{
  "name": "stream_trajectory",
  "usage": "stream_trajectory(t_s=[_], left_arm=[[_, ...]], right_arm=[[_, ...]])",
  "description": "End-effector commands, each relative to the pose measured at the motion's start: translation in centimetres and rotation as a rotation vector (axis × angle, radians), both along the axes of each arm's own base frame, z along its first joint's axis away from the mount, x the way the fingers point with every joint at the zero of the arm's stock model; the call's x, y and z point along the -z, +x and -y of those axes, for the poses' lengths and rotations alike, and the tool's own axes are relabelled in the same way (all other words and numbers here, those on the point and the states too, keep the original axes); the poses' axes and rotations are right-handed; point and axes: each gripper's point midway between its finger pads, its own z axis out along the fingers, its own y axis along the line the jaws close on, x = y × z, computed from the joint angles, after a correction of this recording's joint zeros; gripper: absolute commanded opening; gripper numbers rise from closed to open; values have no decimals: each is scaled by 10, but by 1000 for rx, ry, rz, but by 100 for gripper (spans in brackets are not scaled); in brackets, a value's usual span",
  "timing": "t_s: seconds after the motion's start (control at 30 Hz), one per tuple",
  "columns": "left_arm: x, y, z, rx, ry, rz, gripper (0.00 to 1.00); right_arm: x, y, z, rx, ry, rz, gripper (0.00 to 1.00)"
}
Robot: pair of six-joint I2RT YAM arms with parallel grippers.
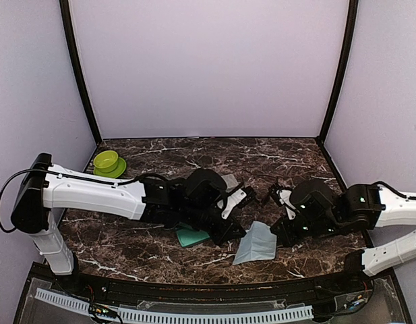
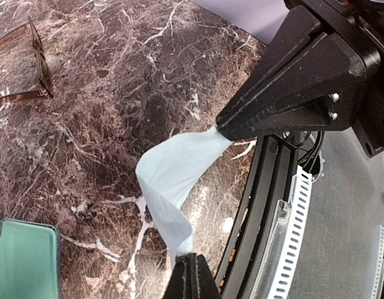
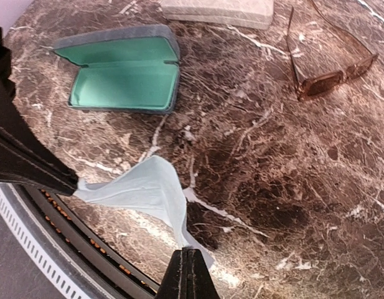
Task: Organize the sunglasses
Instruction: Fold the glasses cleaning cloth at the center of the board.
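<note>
Pinched shut at the bottom of its own wrist view, the left gripper holds one end of the cloth. The right gripper is clamped just as tight on the other end, so the cloth hangs twisted between them and both hands are occupied. The two grippers sit just right of the open case, raised well over the table, with the left one nearer the case. The sunglasses, a brown-framed pair, lie flat on the marble to the right of the open case and farther back, well apart from it and touching nothing. Their temples are unfolded, and the front bar runs roughly parallel to the open case's long side, a little skewed. From the hands they lie beyond the cloth, and I judge the right arm the nearer, since they sit on its side of the open case. I cannot find a second pair in any view. A closed case lies beyond the open case, and a bowl stands far to its left and back, out of the way. Bare marble runs from the open case to the sunglasses, so that path looks free. Toward the front there is little room, because the rail at the table's near edge passes right below the cloth. Whichever hand goes for the sunglasses would first have to let the cloth go.
</note>
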Motion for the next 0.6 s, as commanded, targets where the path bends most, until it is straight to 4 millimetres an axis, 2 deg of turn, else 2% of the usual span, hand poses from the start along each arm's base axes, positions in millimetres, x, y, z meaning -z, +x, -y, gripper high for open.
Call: stream_trajectory(t_s=[0.0, 0.57], left_arm=[[9, 3, 0, -6, 20, -18, 0], [25, 28, 0, -28, 44, -18, 0]], right_arm=[[14, 7, 11, 56, -66, 7, 0], [29, 30, 18, 105, -108, 16, 0]])
